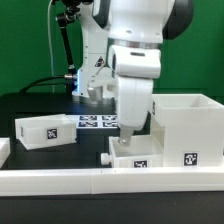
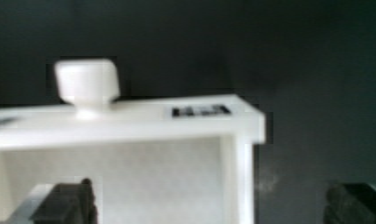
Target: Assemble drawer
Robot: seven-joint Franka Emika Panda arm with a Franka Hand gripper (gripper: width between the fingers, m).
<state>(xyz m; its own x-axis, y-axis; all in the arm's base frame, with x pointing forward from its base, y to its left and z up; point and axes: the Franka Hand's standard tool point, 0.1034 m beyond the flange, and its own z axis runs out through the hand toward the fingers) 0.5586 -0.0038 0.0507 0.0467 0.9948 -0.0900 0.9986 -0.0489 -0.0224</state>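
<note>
The tall boxy case (image 1: 186, 124) stands open-topped at the exterior view's right. One small tray box (image 1: 44, 130) lies at the left. A second tray box (image 1: 137, 156), with a round knob (image 1: 111, 158), sticks out from the left side of the case, right under my arm. In the wrist view this tray (image 2: 140, 165) shows its knob (image 2: 87, 84) and a tag (image 2: 203, 110). My gripper (image 2: 206, 205) is open and holds nothing. Its fingers (image 2: 60, 205) straddle the tray's side wall (image 2: 243, 170), one over the tray's inside and one outside. In the exterior view a fingertip shows dipping into the tray.
A long low white rail (image 1: 100, 181) runs along the front of the black table. The marker board (image 1: 98, 122) lies behind the arm. A black stand and cables (image 1: 66, 60) are at the back left.
</note>
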